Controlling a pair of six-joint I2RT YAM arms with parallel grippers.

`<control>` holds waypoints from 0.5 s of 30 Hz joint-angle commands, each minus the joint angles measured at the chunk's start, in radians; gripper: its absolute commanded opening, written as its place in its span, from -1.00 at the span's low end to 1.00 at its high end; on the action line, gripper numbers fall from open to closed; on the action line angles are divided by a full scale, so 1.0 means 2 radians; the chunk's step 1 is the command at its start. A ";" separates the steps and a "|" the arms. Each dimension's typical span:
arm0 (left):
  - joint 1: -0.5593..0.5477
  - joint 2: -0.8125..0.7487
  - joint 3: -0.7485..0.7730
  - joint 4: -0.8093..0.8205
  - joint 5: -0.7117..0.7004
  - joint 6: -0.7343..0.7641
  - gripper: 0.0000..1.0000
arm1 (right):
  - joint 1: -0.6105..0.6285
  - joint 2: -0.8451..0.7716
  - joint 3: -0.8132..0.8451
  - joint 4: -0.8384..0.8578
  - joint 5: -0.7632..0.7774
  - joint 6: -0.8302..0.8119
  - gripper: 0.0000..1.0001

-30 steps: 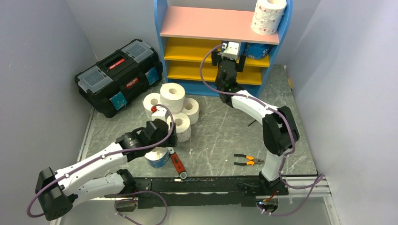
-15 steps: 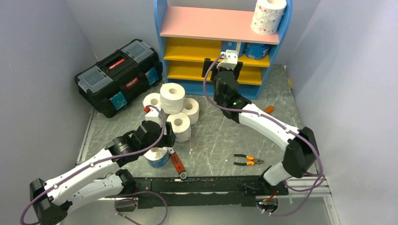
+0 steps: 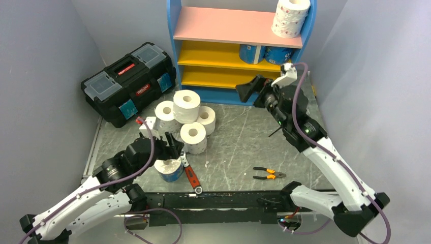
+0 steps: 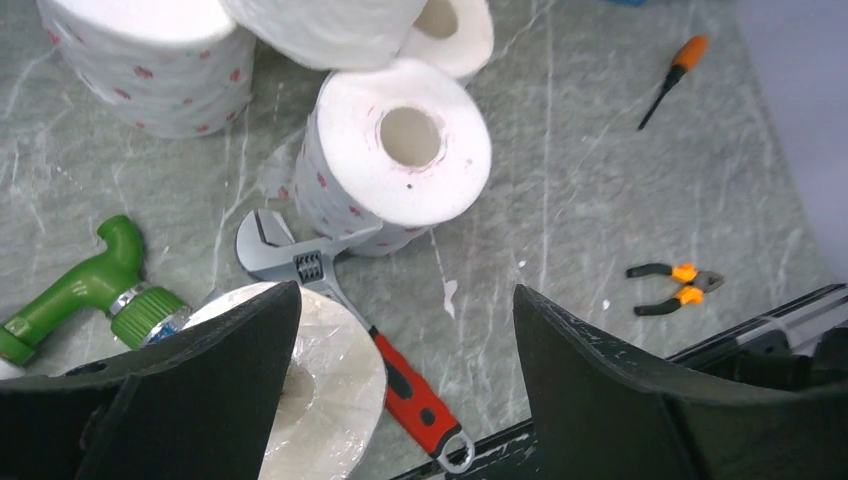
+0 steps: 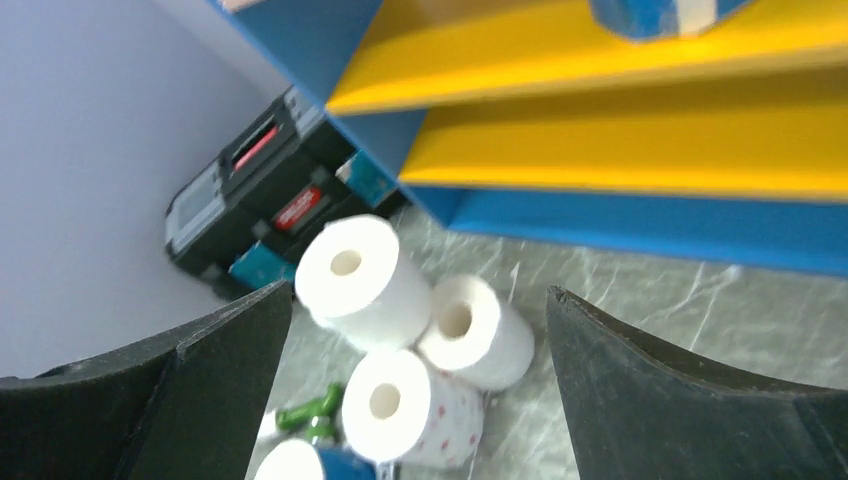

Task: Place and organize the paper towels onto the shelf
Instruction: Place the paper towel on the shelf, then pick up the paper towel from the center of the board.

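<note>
The shelf [image 3: 231, 24] stands at the back; a pink-dotted paper towel [image 3: 290, 18] is on its pink top board and two blue-wrapped rolls [image 3: 252, 53] are on the upper yellow board. Several white rolls [image 3: 186, 104] are piled on the table in front of it. They also show in the right wrist view [image 5: 350, 270]. A blue-wrapped roll [image 3: 169, 170] stands near the front. My left gripper [image 3: 172, 144] is open and empty just above it; in the left wrist view [image 4: 405, 300] that roll [image 4: 320, 390] lies by the left finger. My right gripper [image 3: 254, 91] is open and empty in front of the shelf [image 5: 600, 150].
A black toolbox [image 3: 129, 81] stands at the back left. A red-handled wrench [image 4: 415, 395] lies beside the blue-wrapped roll, with a green tool [image 4: 80, 290] to its left. Orange pliers [image 3: 269, 174] lie at the front right, and an orange screwdriver [image 4: 675, 70] behind them.
My right gripper has drawn back from a blue-wrapped roll on the upper yellow board, open. My left gripper has moved higher above the front blue-wrapped roll.
</note>
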 commanded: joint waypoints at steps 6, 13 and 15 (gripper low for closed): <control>0.001 -0.049 -0.028 0.044 -0.018 0.011 0.73 | -0.006 -0.116 -0.183 0.028 -0.041 0.041 0.99; 0.001 -0.052 -0.047 0.047 -0.037 0.011 0.75 | -0.006 -0.088 -0.237 0.005 -0.048 0.051 0.98; 0.002 -0.054 -0.052 0.046 -0.046 0.007 0.75 | -0.006 -0.082 -0.263 0.019 -0.059 0.056 0.98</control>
